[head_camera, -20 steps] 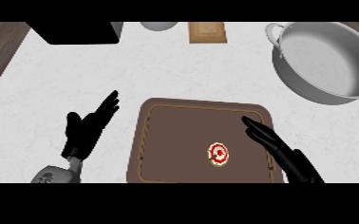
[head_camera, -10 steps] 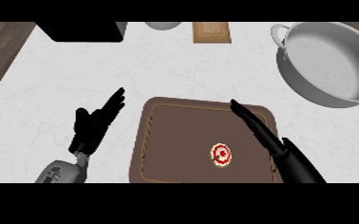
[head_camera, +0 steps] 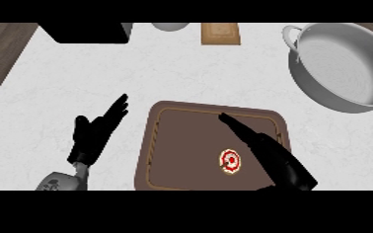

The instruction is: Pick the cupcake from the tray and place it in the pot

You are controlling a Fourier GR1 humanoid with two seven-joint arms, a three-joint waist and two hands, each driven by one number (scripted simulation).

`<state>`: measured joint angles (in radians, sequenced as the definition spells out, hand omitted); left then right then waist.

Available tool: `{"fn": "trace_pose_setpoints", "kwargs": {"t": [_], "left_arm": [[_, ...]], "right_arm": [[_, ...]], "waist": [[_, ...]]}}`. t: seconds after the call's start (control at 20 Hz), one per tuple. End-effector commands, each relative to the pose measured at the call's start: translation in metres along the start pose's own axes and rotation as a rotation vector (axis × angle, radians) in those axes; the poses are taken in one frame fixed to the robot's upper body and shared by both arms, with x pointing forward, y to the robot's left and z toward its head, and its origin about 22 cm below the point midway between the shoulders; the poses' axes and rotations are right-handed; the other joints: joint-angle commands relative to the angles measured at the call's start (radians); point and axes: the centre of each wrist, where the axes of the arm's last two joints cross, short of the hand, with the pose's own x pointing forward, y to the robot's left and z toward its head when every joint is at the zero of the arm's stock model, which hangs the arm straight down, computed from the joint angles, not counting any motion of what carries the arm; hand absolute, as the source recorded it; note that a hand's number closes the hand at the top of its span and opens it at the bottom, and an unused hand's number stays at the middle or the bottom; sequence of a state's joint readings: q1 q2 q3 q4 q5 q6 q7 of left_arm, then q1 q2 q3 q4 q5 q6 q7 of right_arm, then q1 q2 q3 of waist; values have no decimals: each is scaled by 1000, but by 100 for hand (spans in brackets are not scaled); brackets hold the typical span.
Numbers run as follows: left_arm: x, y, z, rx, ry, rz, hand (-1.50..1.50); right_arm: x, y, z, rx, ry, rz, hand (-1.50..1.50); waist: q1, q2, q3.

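Right robot hand [head_camera: 271,152] over tray [head_camera: 182,143], fingers straight, holding nothing, just beside cupcake [head_camera: 230,161]. Left robot hand [head_camera: 94,134] open, resting. Pot [head_camera: 339,54] well apart. 0 of 2 steps done.

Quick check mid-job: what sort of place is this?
Probably a kitchen counter: a white marbled worktop carries a large grey metal pot and a brown rectangular tray holding a small red-and-white cupcake.

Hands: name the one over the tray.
The right hand: its straight fingers stretch over the tray beside the cupcake; the left hand is over the white counter.
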<state>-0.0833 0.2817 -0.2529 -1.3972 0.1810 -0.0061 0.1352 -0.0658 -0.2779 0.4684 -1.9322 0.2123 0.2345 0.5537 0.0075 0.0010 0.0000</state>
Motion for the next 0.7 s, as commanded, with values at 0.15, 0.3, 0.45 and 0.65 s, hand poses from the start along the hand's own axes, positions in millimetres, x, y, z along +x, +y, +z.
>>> {"fn": "trace_pose_setpoints", "kwargs": {"t": [0.15,0.3,0.45,0.65], "left_arm": [[13,3,4,12,7,4,0],[-9,-3,3,-10,13,18,0],[6,20,-8,15,-2,21,0],[5,-1,-7,13,2,15,0]], "right_arm": [[-26,8,3,-34,7,31,-150],[-66,4,5,-75,-24,43,-150],[-66,-4,-10,-69,-41,-13,-150],[-86,-2,-5,3,-77,-118,-150]], "waist": [[-8,-2,0],[-8,-2,0],[-8,-1,0],[-8,-1,0]]}}
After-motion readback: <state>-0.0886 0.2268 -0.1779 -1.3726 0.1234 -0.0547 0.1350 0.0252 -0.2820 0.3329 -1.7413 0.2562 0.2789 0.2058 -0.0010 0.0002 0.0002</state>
